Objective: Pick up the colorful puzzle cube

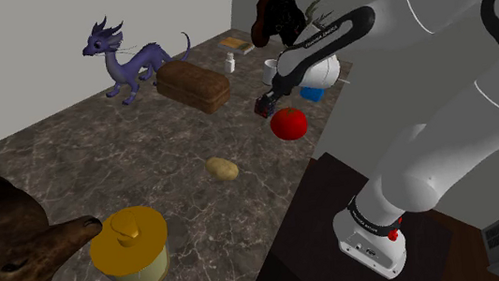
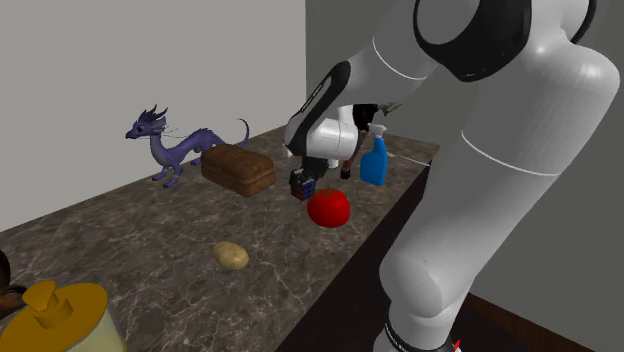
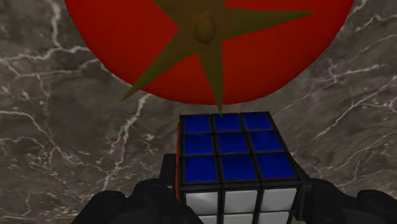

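**Cube clasped, close to the surface's edge**

I have the fingers (image 3: 153, 198) closed on the puzzle cube (image 3: 229, 149), one against each side of it. In the wrist view its blue face is turned up, a white face is turned toward the camera, and a sliver of red shows by one finger. I cannot tell whether the cube is clear of the surface (image 3: 63, 127) or resting on it.

In the shoulder view the cube (image 1: 262, 107) hangs under the arm's hand, just beside a red tomato (image 1: 288, 123). The tomato is on the side toward the surface's edge, and in the wrist view its green star-shaped stem cap (image 3: 207, 28) lies straight beyond the cube. I cannot tell whether the two touch.

The tight side is around the far end. A blue spray bottle (image 2: 374, 160) stands behind the hand, and a brown loaf of bread (image 1: 193, 84) sits to the shoulder view's left of it, with a purple dragon figure (image 1: 123, 62) past that by the wall.

The open room is the broad stretch of dark marbled surface from the loaf down toward the camera. Only a potato (image 1: 222, 168) lies there, well apart from the cube. Nearer still is a yellow lidded jar (image 1: 131, 248). The dark stand (image 1: 326, 222) meets the surface's edge below the tomato.
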